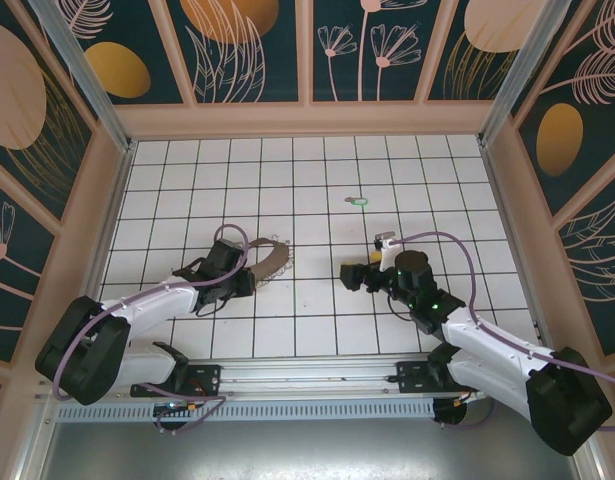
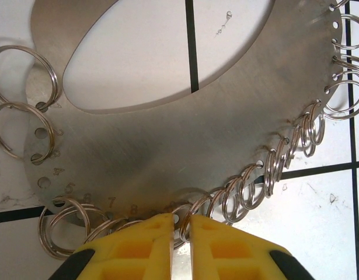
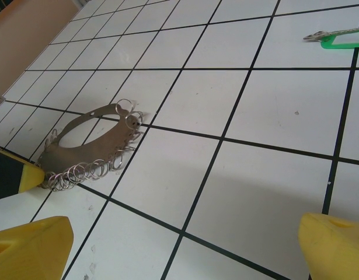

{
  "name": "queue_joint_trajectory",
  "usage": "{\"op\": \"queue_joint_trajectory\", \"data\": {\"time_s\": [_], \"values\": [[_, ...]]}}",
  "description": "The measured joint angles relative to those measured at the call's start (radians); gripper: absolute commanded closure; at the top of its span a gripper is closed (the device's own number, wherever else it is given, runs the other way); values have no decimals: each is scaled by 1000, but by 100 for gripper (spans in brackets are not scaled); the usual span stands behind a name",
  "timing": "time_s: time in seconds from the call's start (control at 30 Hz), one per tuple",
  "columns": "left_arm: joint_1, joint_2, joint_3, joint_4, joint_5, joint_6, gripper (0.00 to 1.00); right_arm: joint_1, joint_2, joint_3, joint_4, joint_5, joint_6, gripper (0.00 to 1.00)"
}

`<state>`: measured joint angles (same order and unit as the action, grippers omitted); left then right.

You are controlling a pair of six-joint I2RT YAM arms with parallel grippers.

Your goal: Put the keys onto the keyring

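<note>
The keyring (image 1: pixel 272 262) is a brownish metal oval plate (image 2: pixel 226 128) lying flat on the white tiles, with small silvery split rings threaded through holes along its edge. My left gripper (image 1: pixel 251 278) is at its near edge. The yellow fingers (image 2: pixel 132 245) stand almost together, and the left gripper (image 2: pixel 180 224) has one split ring and the plate's rim in its narrow gap. The keys (image 1: pixel 358 201) are one small pale-green piece with a silvery end, lying alone farther back (image 3: pixel 341 39). My right gripper (image 1: pixel 365 258) hovers wide open (image 3: pixel 182 256) over bare tiles, to the right of the keyring (image 3: pixel 100 150) and in front of the keys.
The white tiled floor (image 1: pixel 317 320) is boxed in by peach-framed patterned walls (image 1: pixel 307 118) at the back and on both sides. A metal rail (image 1: pixel 317 385) with the arm bases runs along the near edge. Bare tiles lie between the two grippers.
</note>
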<state>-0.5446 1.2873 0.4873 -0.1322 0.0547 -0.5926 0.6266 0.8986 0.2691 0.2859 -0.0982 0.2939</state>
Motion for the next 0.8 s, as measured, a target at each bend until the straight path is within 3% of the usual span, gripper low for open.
{"op": "queue_joint_trajectory", "data": {"time_s": [0.8], "values": [[0, 16, 28, -17, 19, 0, 80, 0, -2, -6, 11, 0, 0, 1]]}}
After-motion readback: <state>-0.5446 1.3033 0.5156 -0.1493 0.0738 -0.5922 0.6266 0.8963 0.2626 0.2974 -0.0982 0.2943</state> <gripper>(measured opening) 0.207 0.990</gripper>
